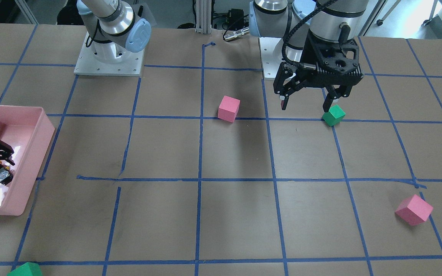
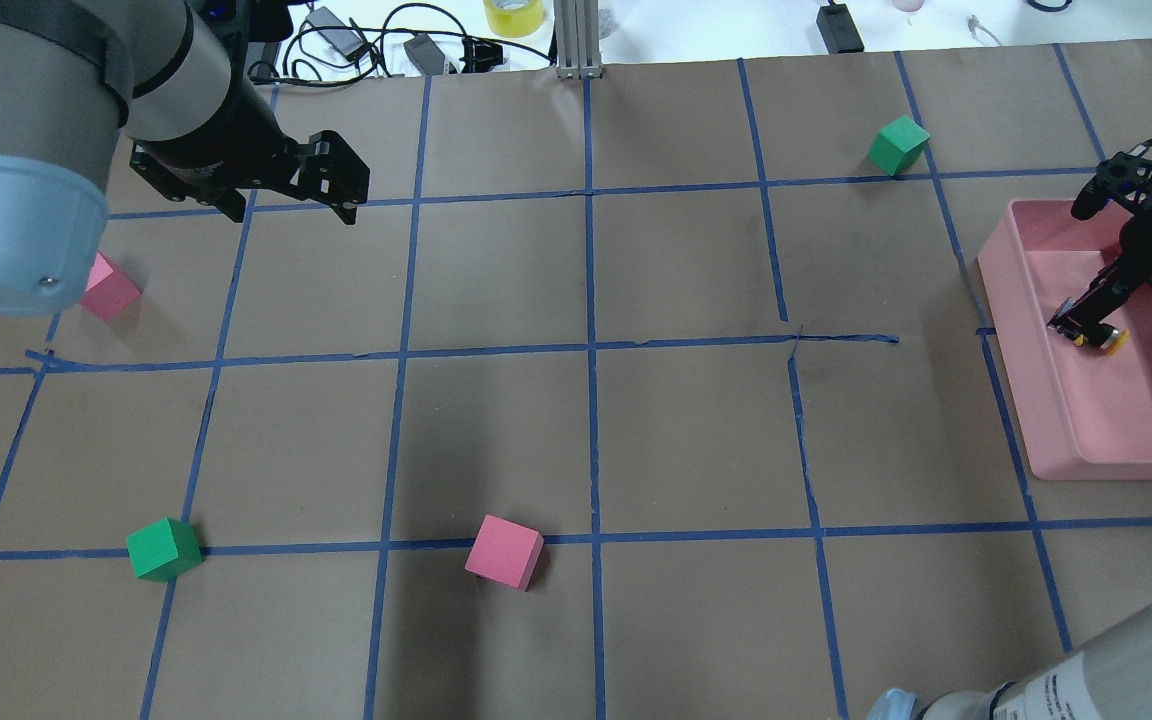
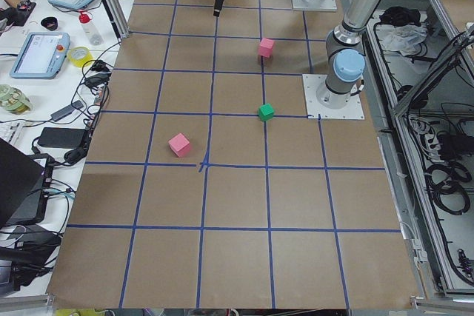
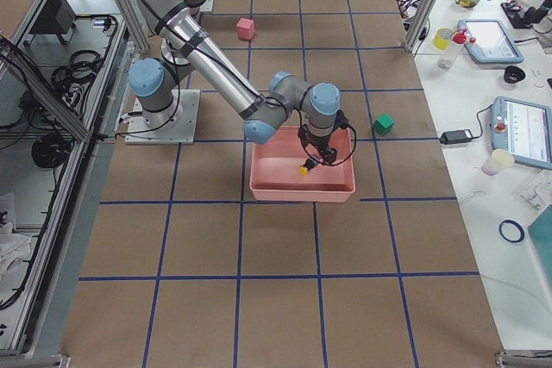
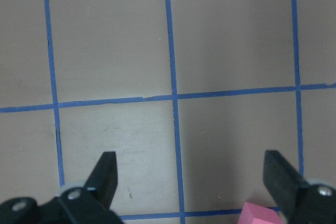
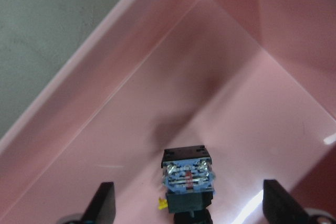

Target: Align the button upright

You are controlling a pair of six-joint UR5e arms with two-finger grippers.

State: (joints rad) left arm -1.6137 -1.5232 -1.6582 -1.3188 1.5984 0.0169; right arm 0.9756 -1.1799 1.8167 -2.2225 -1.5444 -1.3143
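Light: bright, even, from overhead; broad soft shadows lie on the brown table [image 1: 244, 230], darkest just below the central pink cube [image 1: 229, 109]. Glare: white patches on the floor of the pink tray [image 1: 40, 153], also streaking the right wrist view. Focus: exterior views sharp; the button [image 6: 187, 179] fairly crisp, bottom edges of both wrist views soft.

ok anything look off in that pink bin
The button isn't upright. It lies tipped over in the pink bin, its silvery terminal end facing the wrist camera and its yellow cap low at the side. The right gripper hangs open well above it without touching.
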